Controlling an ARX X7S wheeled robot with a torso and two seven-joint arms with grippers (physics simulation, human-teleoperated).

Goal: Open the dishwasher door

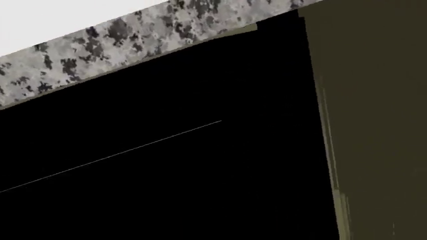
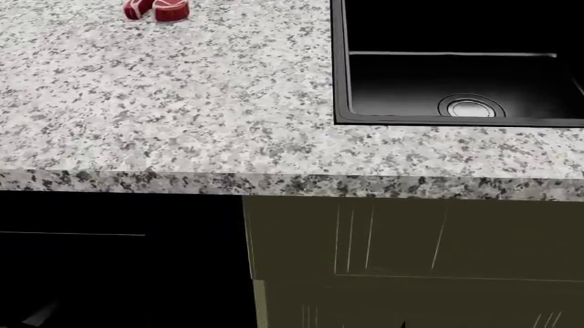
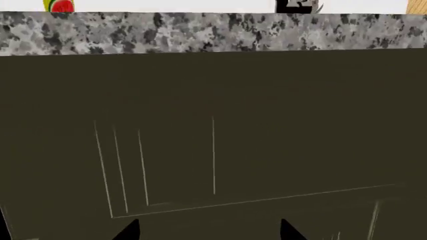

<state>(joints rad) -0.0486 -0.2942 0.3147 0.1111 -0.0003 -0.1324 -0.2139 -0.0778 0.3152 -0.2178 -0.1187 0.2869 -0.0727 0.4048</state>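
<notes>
Dishwasher door (image 2: 119,260) is sitting shut under the speckled counter (image 2: 182,116), left of the green cabinet (image 2: 411,246). We are holding our right claw (image 3: 207,231) open and empty; the left claw is hiding. Opening is still waiting.

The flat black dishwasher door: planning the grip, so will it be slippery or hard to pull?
The flat black dishwasher door shows no handle, so fingers would likely slip. It looks like a stiff panel. It sits close under the speckled granite countertop, so its top edge may be hard to hook.
</notes>
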